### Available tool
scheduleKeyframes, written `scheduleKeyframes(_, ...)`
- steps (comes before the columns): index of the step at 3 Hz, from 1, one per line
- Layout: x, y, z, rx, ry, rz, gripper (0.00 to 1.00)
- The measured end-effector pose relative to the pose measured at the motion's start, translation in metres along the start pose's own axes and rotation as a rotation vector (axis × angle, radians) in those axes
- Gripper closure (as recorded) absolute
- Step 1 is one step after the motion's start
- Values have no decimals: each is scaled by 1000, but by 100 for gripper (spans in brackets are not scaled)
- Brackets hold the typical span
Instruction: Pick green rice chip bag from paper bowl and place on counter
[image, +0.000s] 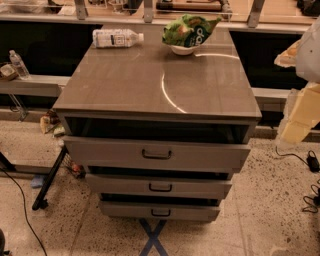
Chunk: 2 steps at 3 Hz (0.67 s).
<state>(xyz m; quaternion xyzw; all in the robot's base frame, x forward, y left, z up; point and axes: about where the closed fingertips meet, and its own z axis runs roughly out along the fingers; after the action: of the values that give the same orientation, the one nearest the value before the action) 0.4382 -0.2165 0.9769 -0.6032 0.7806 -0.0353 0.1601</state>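
The green rice chip bag lies crinkled and puffy in the paper bowl, wider than the bowl and overhanging its rim. The bowl stands at the back of the counter, right of centre. My gripper hangs at the far right edge of the view, off the counter's right side and nearer the front than the bowl. It is well apart from the bag and holds nothing that I can see.
A white-labelled plastic bottle lies on its side at the counter's back left. All three drawers stand partly pulled out. A long pale shelf with a small bottle runs behind. Cables lie on the floor.
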Motion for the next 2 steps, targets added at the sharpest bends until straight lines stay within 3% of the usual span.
scheduleKeyframes(1, 0, 0, 0, 0, 0, 0, 0)
scheduleKeyframes(2, -5, -25, 0, 70, -55, 30, 0)
